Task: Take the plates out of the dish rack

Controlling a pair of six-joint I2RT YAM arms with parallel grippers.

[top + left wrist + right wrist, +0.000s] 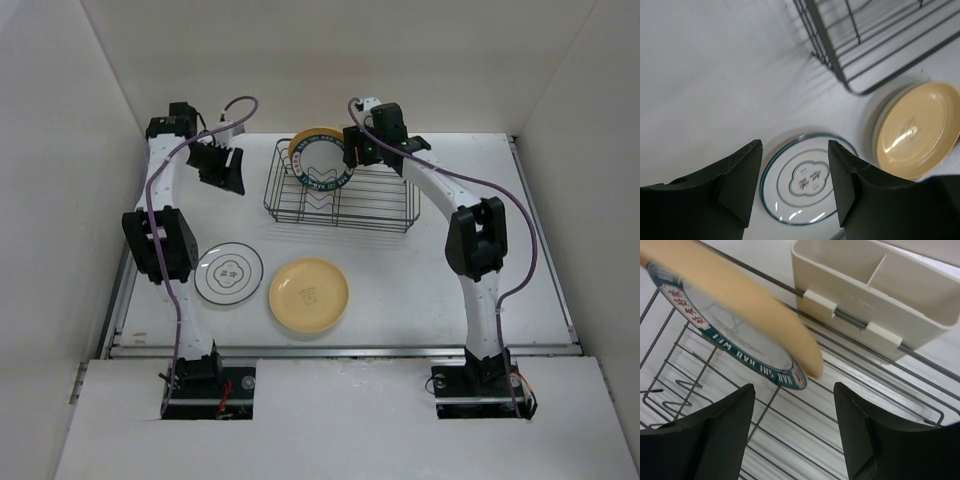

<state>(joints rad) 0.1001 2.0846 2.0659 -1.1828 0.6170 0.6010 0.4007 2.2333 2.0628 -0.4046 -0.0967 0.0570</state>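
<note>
The dish rack is half unloaded, it is judged: the green-rimmed plate and yellow-orange plate are left standing at its left end. The black-rimmed plate and cream plate are laid flat on the arms' side of the rack. The right gripper is held apart over the rack beside the standing plates, and the left gripper is held apart and empty left of the rack.

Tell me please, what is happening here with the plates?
The dish rack is being unloaded. The thin-rimmed white plate and the cream plate lie flat on the table. The green-rimmed plate and the yellow-orange plate stand in the rack. The right gripper, open, faces these two; the left gripper hangs open, empty.
</note>
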